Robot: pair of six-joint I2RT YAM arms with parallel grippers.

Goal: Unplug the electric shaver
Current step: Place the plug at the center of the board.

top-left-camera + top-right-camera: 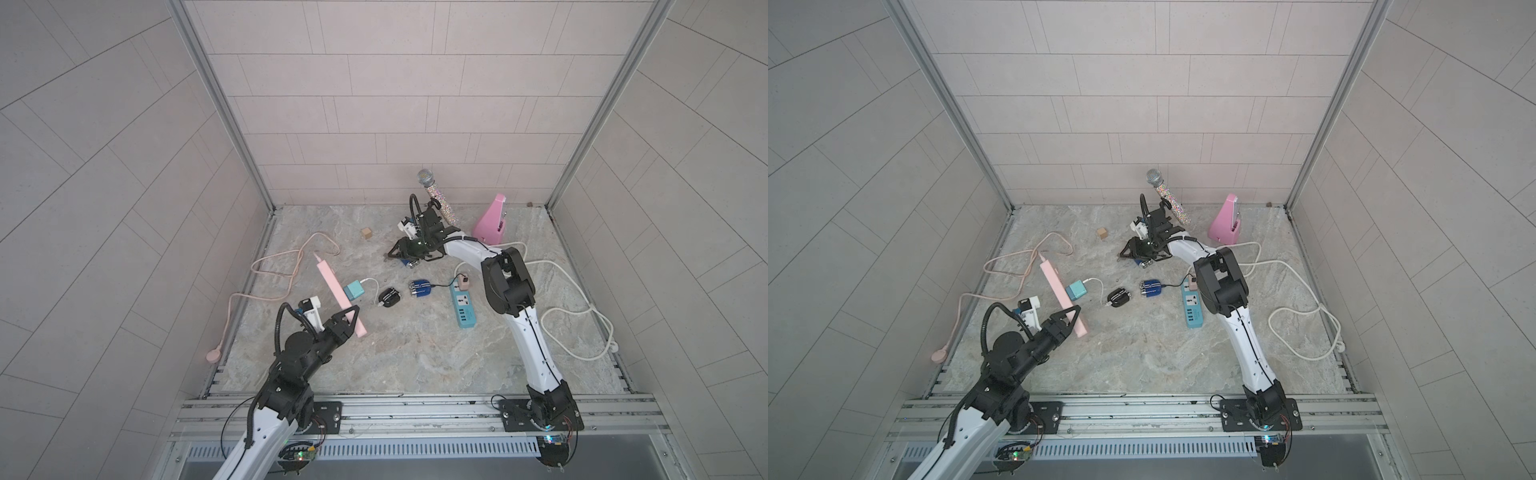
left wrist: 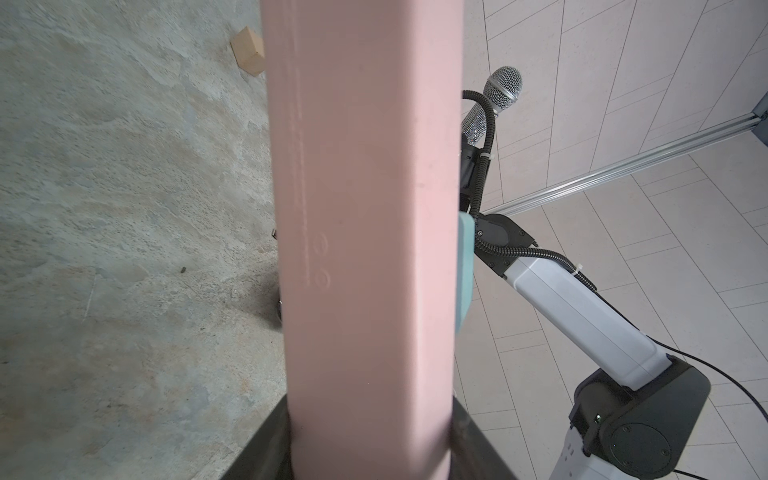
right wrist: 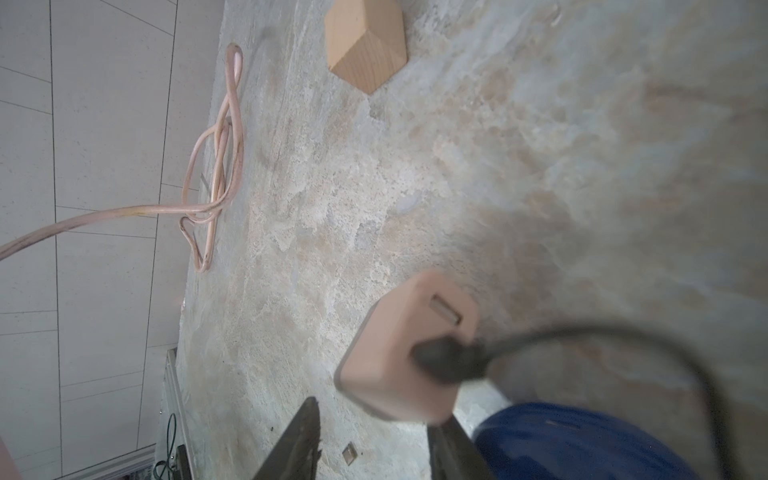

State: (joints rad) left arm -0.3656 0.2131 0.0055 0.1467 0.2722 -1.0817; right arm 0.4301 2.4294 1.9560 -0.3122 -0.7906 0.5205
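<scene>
Right wrist view: the right gripper (image 3: 374,411) holds its jaws apart on either side of a pink adapter (image 3: 386,357) seen against the desk (image 3: 291,249) (motion blur softens its edges). Whether the jaws press on it cannot be told. A black cable (image 3: 449,361) is plugged into the adapter's face and arcs round toward the blue electric shaver (image 3: 582,444), which lies close beside one jaw. In both top views the shaver (image 1: 409,263) shows as a blue patch under this gripper. It lies beyond the far end of the blue power strip (image 1: 462,305), toward the back wall and the left arm's side, apart from the strip. A second blue device (image 1: 419,288) lies near the strip's far end on the left arm's side, wired to a second pink adapter (image 1: 464,283) seated on that end. Farther from the strip in the same direction lie a black device (image 1: 389,297) and then a teal adapter (image 1: 353,289), the latter seated on a pink power strip (image 1: 333,284). The left gripper (image 1: 352,316) has its jaws clamped across the pink power strip near one end; in the left wrist view the strip runs straight out from between them. Behind the blue power strip, toward the back wall, are a wooden block (image 1: 366,232), a glitter microphone (image 1: 438,201) and a pink metronome (image 1: 492,224).
</scene>
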